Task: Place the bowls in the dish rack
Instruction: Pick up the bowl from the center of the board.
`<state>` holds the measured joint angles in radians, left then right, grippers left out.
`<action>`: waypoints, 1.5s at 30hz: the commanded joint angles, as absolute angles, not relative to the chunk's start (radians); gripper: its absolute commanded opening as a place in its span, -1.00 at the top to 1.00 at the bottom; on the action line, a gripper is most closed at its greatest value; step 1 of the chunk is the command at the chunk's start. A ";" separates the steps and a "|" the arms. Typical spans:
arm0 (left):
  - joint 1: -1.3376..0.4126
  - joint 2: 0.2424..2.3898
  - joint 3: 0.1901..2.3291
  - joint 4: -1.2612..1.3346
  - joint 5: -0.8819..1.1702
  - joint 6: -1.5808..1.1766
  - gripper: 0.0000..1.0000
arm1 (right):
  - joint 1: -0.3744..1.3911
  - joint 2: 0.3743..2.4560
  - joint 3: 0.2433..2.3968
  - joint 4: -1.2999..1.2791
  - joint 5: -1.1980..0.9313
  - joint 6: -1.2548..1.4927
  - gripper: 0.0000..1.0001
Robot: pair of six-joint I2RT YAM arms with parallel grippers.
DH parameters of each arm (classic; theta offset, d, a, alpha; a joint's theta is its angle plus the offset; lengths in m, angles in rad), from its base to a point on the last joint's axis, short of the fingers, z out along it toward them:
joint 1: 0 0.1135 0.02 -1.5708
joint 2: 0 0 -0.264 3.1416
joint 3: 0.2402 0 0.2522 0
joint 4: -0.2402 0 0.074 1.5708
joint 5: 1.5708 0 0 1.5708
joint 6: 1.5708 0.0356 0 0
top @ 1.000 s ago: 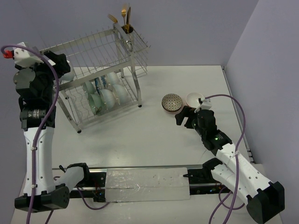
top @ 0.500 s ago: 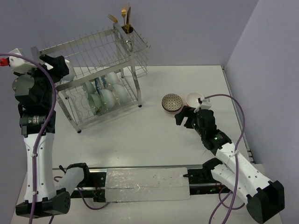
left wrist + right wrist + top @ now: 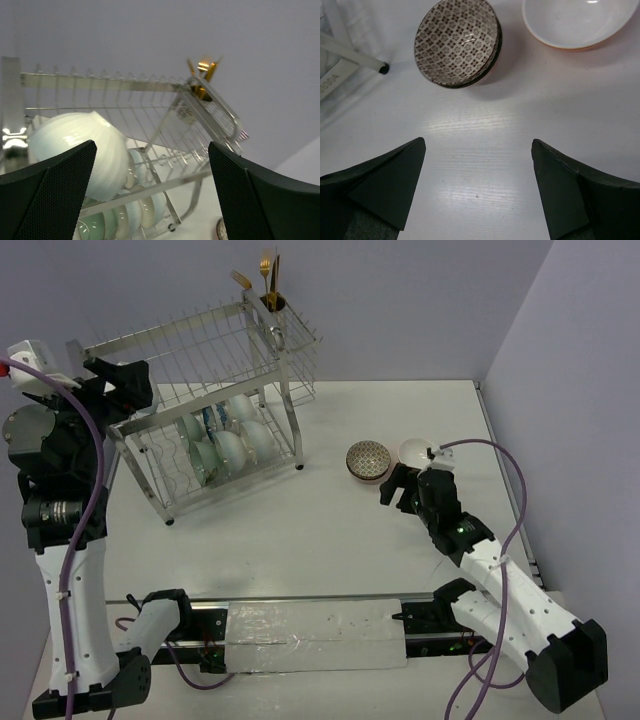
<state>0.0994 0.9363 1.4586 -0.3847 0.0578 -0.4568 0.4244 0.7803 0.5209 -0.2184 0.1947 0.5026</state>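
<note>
Two bowls point(image 3: 368, 460) sat loose on the worktop point(image 3: 300, 540) from above; others stood on edge between the dish rack point(image 3: 215, 360) tines, likely to drain.

Left wrist: the left gripper point(image 3: 151, 145), spread and empty, faced a ribbed bowl point(image 3: 80, 152) propped on the upper shelf.

Right wrist: the right gripper point(image 3: 478, 142), jaws wide, hung just short of the patterned bowl point(image 3: 457, 42), probably to take it.

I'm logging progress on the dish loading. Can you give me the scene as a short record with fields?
dish rack: several bowls on lower shelf, one pale bowl higher up
on table: patterned bowl, white bowl, side by side
left hand: open, empty, at the rack
right hand: open, empty, near the table bowls
</note>
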 commanded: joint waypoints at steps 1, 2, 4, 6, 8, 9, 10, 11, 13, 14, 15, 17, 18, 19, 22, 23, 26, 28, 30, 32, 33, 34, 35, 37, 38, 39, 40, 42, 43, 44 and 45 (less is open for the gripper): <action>0.091 0.933 1.496 -0.451 0.247 -0.431 -0.99 | 0.379 0.850 0.650 -0.313 0.281 0.544 -0.89; 0.086 0.934 1.493 -0.459 0.270 -0.422 -0.98 | 0.364 0.897 0.670 -0.330 0.273 0.549 -0.89; 0.066 0.928 1.482 -0.479 0.261 -0.404 -0.99 | 0.325 0.934 0.699 -0.347 0.247 0.551 -0.89; 0.058 0.902 1.468 -0.494 0.242 -0.370 -0.99 | 0.305 0.960 0.718 -0.353 0.236 0.566 -0.89; 0.057 0.879 1.463 -0.505 0.264 -0.342 -0.99 | 0.253 0.985 0.724 -0.351 0.227 0.580 -0.89; 0.055 0.874 1.459 -0.512 0.281 -0.334 -0.98 | 0.229 0.995 0.727 -0.351 0.213 0.584 -0.89; 0.054 0.873 1.453 -0.517 0.299 -0.330 -0.99 | 0.201 1.009 0.730 -0.350 0.198 0.594 -0.89; 0.040 0.870 1.428 -0.517 0.340 -0.325 -0.98 | 0.148 1.041 0.736 -0.345 0.177 0.597 -0.88; 0.017 0.864 1.393 -0.508 0.389 -0.324 -0.99 | 0.071 1.096 0.748 -0.338 0.155 0.612 -0.86; -0.026 0.862 1.352 -0.496 0.393 -0.324 -0.98 | 0.049 1.115 0.752 -0.331 0.135 0.620 -0.85; -0.050 0.864 1.335 -0.492 0.388 -0.322 -0.98 | 0.029 1.132 0.758 -0.315 0.129 0.638 -0.84; -0.139 0.870 1.295 -0.494 0.333 -0.313 -0.98 | 0.000 1.193 0.770 -0.295 0.129 0.661 -0.82; -0.178 0.880 1.287 -0.494 0.310 -0.307 -0.98 | -0.023 1.213 0.791 -0.284 0.141 0.667 -0.81; -0.245 0.884 1.270 -0.494 0.261 -0.305 -0.99 | -0.029 1.259 0.805 -0.282 0.149 0.670 -0.79; -0.337 0.900 1.243 -0.483 0.219 -0.308 -0.98 | -0.035 1.353 0.859 -0.255 0.163 0.681 -0.75; -0.353 0.902 1.235 -0.477 0.201 -0.311 -0.98 | -0.041 1.377 0.885 -0.250 0.164 0.684 -0.73; -0.402 0.914 1.210 -0.460 0.178 -0.318 -0.98 | -0.046 1.448 0.925 -0.233 0.152 0.686 -0.68; -0.431 0.917 1.187 -0.445 0.173 -0.324 -0.99 | -0.046 1.489 0.939 -0.221 0.152 0.687 -0.64; -0.443 0.922 1.169 -0.434 0.155 -0.333 -0.99 | -0.048 1.535 0.963 -0.225 0.164 0.690 -0.62; -0.457 0.925 1.149 -0.423 0.155 -0.340 -0.99 | -0.051 1.566 0.980 -0.232 0.166 0.686 -0.55; -0.460 0.930 1.144 -0.420 0.156 -0.353 -0.98 | -0.052 1.590 0.992 -0.233 0.164 0.684 -0.53; -0.468 0.933 1.132 -0.413 0.158 -0.357 -0.98 | -0.052 1.597 0.996 -0.230 0.163 0.683 -0.45; -0.471 0.939 1.128 -0.408 0.156 -0.363 -0.99 | -0.052 1.603 0.997 -0.227 0.163 0.684 -0.40; -0.480 0.946 1.117 -0.403 0.149 -0.385 -0.99 | -0.054 1.617 0.999 -0.222 0.158 0.684 -0.26; -0.483 0.953 1.114 -0.396 0.150 -0.391 -0.98 | -0.054 1.620 0.999 -0.219 0.160 0.684 -0.21; -0.486 0.957 1.111 -0.393 0.155 -0.402 -0.98 | -0.054 1.627 0.997 -0.210 0.160 0.684 -0.16; -0.495 0.960 1.108 -0.390 0.152 -0.406 -0.99 | -0.055 1.632 0.997 -0.207 0.160 0.683 -0.08; -0.502 0.972 1.106 -0.385 0.147 -0.422 -0.99 | -0.058 1.640 0.999 -0.206 0.156 0.681 0.12; -0.508 0.977 1.108 -0.385 0.146 -0.423 -0.99 | -0.058 1.638 0.999 -0.206 0.153 0.680 0.19; -0.511 0.986 1.109 -0.385 0.143 -0.429 -0.99 | -0.058 1.631 0.993 -0.199 0.153 0.680 0.25; -0.515 0.991 1.109 -0.385 0.140 -0.431 -0.99 | -0.058 1.626 0.988 -0.195 0.158 0.678 0.42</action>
<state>-0.5007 0.9806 1.1072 -0.4301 0.1585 -0.4023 -0.0494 1.6325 0.9520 -0.2375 0.1436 0.6750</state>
